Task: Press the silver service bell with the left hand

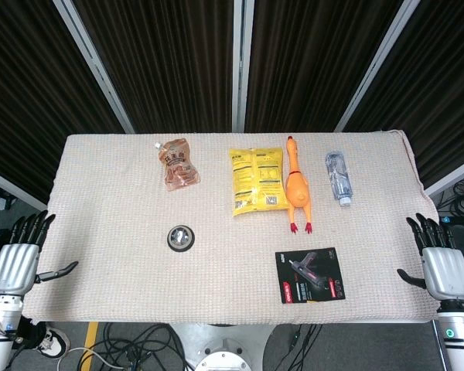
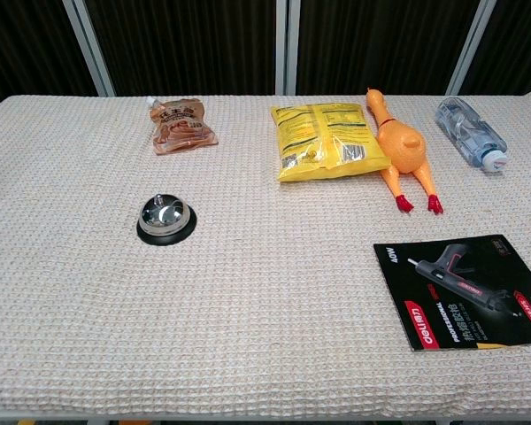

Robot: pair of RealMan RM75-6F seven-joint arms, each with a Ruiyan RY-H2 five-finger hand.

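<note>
The head view looks steeply down from high above the near edge, taking in the whole desk [image 1: 124, 178], the dark curtains behind and perhaps some floor below. The chest view sits lower and closer, facing forward across the desk [image 2: 62, 301]. Both views share the cloth-covered top.

**Bell stands alone on the left of the cloth**

The silver service bell [image 2: 165, 219] sits upright on its black base on the woven beige tablecloth [image 2: 248, 336], well apart from everything else. Behind it lies a brown spouted pouch [image 2: 183, 126]. At the far middle a yellow snack bag [image 2: 329, 140] lies touching a rubber chicken [image 2: 404, 150], red feet toward the camera. A clear plastic bottle [image 2: 470, 133] lies far right. A black glue gun package [image 2: 465, 289] lies flat at near right.
</note>
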